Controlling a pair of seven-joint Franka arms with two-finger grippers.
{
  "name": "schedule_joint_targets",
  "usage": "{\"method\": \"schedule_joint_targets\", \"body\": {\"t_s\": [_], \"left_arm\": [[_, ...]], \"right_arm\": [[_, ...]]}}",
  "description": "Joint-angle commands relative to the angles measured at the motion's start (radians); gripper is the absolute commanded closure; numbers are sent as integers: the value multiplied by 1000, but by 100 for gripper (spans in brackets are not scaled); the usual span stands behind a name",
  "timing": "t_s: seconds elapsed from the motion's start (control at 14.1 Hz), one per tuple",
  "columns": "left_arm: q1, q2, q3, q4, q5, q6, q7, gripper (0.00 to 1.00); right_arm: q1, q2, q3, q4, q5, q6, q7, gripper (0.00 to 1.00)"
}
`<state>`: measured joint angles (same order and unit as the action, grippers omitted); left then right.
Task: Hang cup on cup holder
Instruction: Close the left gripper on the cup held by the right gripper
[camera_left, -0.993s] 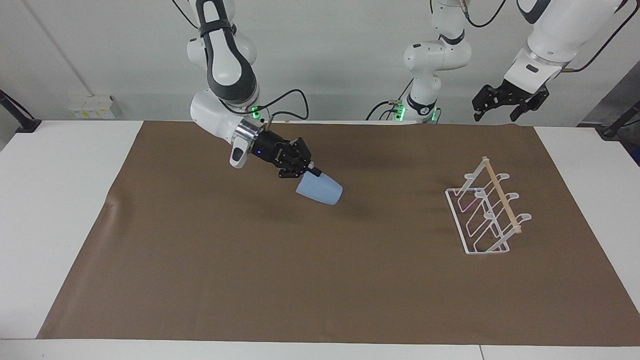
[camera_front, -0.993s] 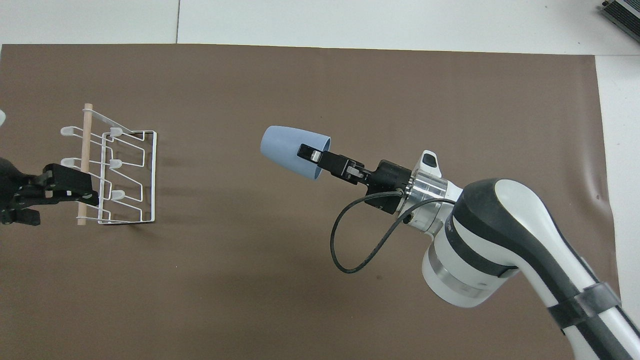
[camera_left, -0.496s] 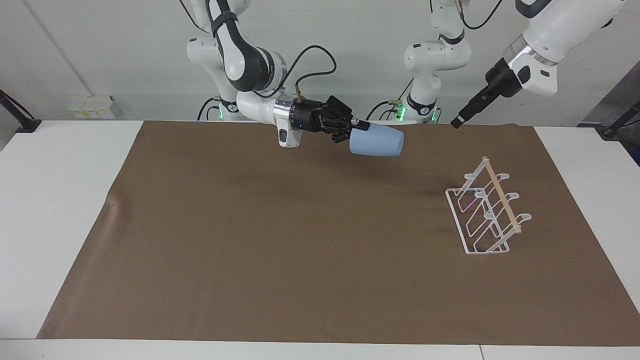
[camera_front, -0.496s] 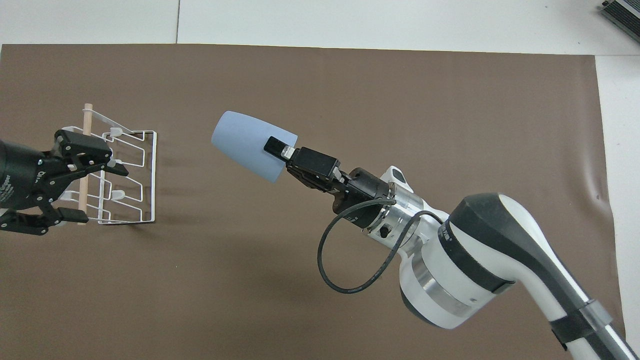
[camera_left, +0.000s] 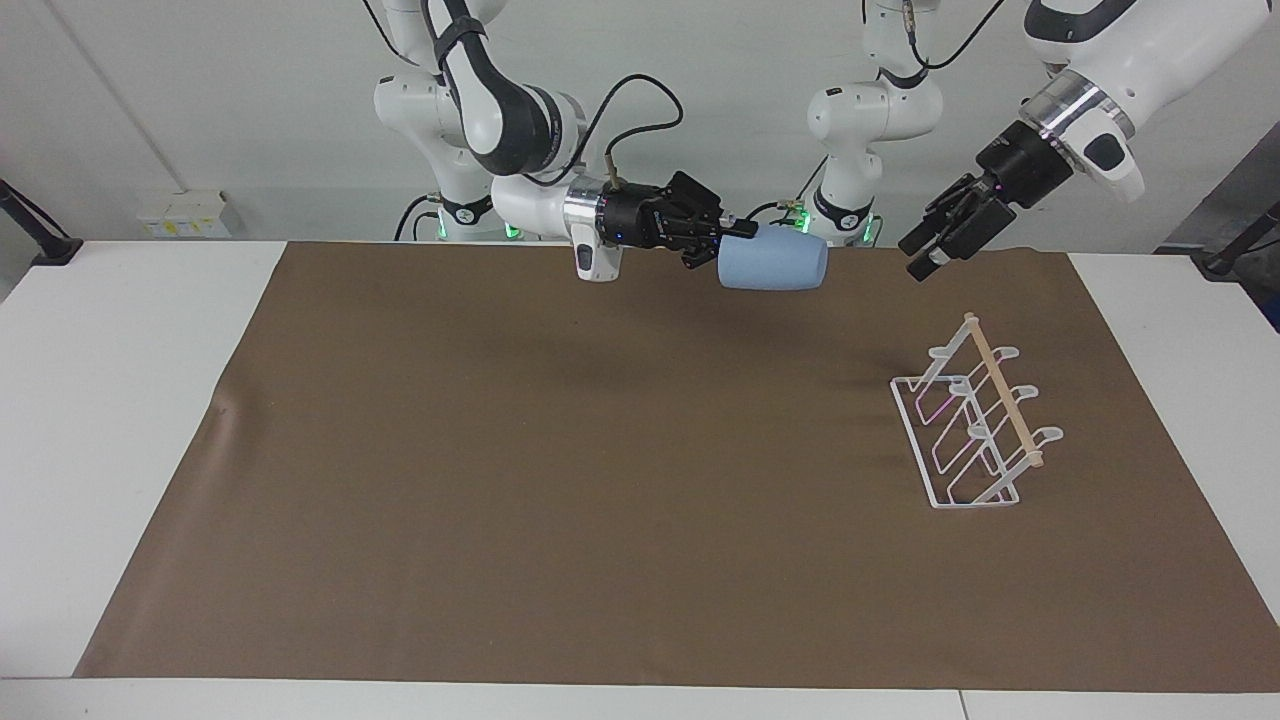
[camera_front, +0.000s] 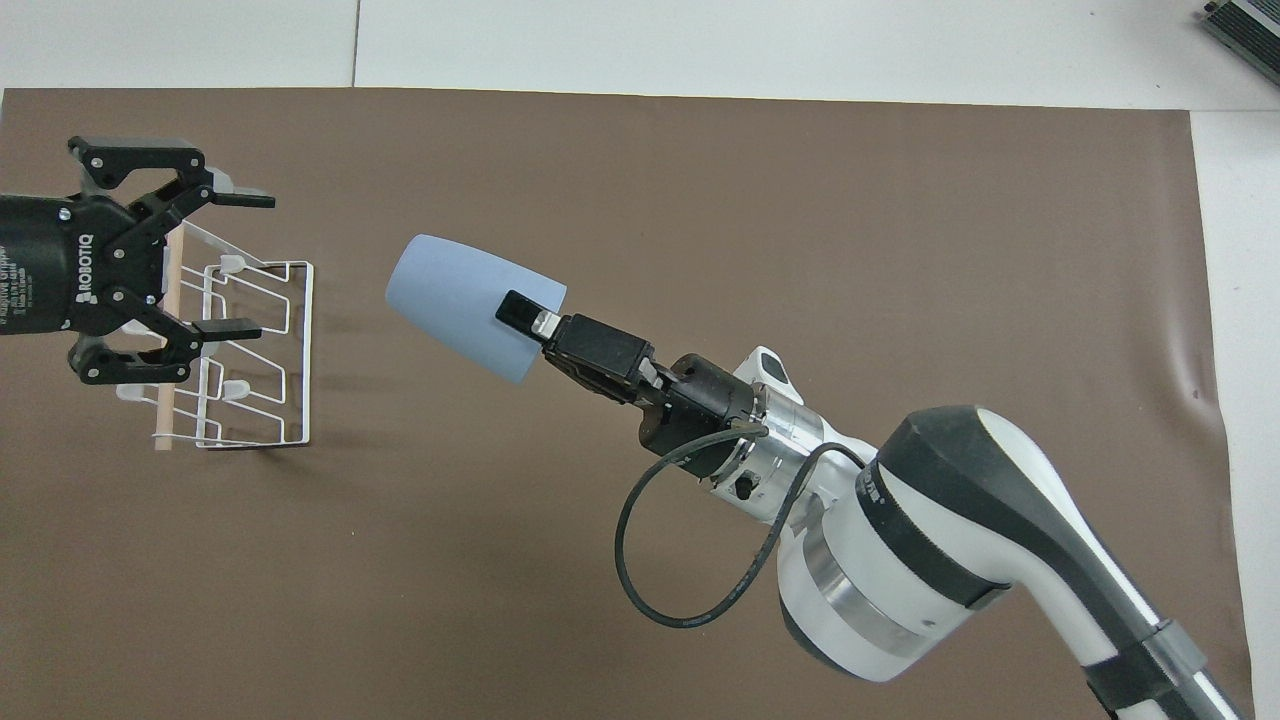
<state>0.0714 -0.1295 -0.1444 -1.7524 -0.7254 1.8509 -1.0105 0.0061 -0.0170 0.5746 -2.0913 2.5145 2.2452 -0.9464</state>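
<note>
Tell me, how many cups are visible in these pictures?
1. The cup is in the air, held sideways by the right gripper over the brown mat. None hangs on the cup holder; no others are visible.

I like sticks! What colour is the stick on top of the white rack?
Light wood, a pale tan rod on the white wire rack. Best seen in the facing view.

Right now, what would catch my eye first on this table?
Probably the light-blue cup, held sideways in the air over the brown mat by the right gripper. Next, the white wire cup holder standing bare toward the left arm's end of the table. The left gripper hangs over it, fingers spread.
</note>
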Motion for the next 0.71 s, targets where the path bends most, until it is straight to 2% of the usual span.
{"method": "schedule_joint_targets", "body": {"t_s": [0.0, 0.21, 0.43, 0.64], "left_arm": [[-63, -36, -1, -42, -23, 40, -7, 0], [-148, -41, -1, -67, -19, 88, 76, 0], [-166, -41, -1, -75, -5, 77, 133, 0], [-195, -32, -4, -78, 36, 128, 158, 0]], "right_arm": [[-18, -11, 16, -4, -2, 13, -22, 100], [-18, -11, 16, -4, -2, 21, -22, 100], [-18, -11, 17, -4, -2, 28, -22, 100], [-17, -11, 17, -4, -3, 48, -22, 100]]}}
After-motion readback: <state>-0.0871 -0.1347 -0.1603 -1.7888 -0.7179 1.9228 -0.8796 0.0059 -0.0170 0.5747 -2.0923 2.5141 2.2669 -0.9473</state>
